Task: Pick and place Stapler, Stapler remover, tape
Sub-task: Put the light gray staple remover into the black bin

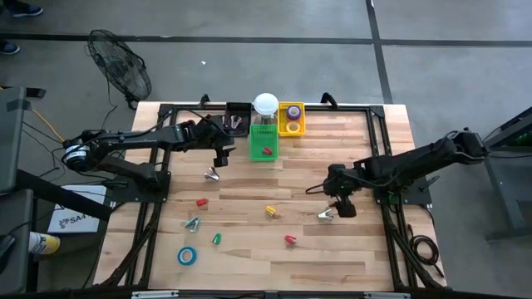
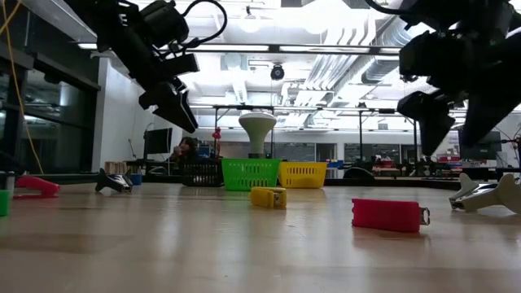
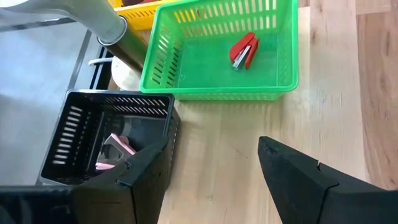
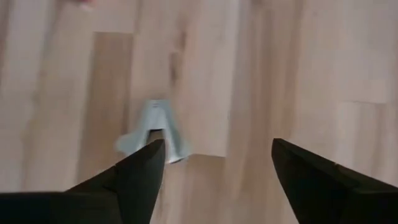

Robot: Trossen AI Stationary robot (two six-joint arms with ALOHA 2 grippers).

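Observation:
My left gripper (image 3: 214, 146) hangs open over bare table beside the black basket (image 3: 112, 134) and the green basket (image 3: 217, 53), with nothing between its fingers. A red stapler (image 3: 244, 50) lies in the green basket, a pink stapler remover (image 3: 115, 152) in the black one. My right gripper (image 4: 217, 144) stands open, pointing steeply down, just above a silver stapler remover (image 4: 155, 134) that lies flat on the table by one finger. A blue tape roll (image 1: 187, 255) lies flat near the front left. The yellow basket (image 1: 291, 119) holds tape rolls.
Loose on the table lie red staplers (image 1: 201, 202) (image 1: 290, 240), a yellow stapler (image 1: 271, 212), a green stapler (image 1: 216, 238) and silver removers (image 1: 213, 174) (image 1: 192, 223). A white round-topped lamp (image 1: 265, 104) stands behind the green basket. A fan (image 1: 120, 71) stands beyond the far left corner.

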